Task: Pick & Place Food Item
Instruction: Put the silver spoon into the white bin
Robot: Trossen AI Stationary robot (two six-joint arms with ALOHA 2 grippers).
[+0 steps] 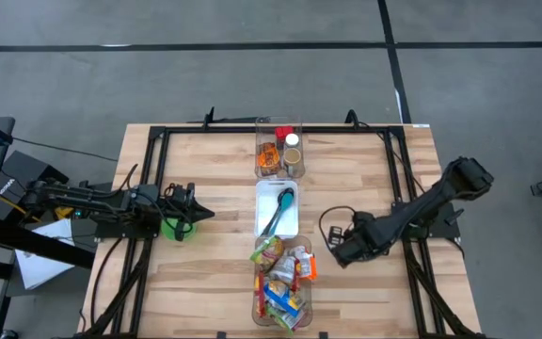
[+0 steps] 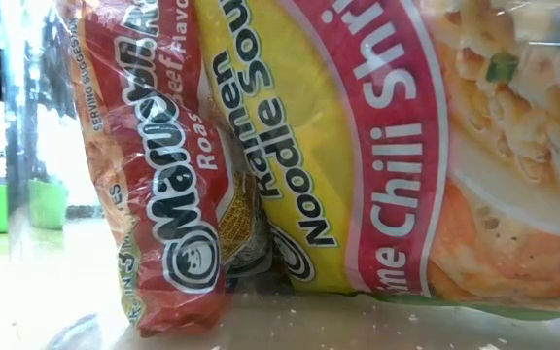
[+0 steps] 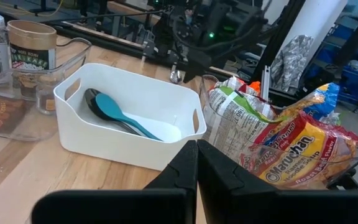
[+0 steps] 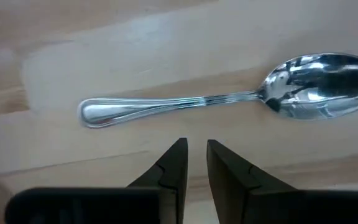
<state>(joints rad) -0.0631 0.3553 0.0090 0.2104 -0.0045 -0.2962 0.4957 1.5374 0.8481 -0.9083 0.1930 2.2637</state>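
Right gripper point(image 4: 192, 163) is hovering just above a metal spoon point(image 4: 229, 99) lying flat on the wooden table point(image 1: 205, 282), fingers slightly apart and holding nothing. Beside it, ramen packets point(image 3: 297, 146) are sitting in the clear bin point(image 1: 285, 282), then the white tray point(image 3: 129, 102) with utensils. Farthest, left gripper point(image 3: 196, 165) is resting by the table's left edge, fingers together, empty.

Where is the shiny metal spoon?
The metal spoon lies flat on the wooden table, in the right wrist view just ahead of the right gripper; the overhead view doesn't show it.
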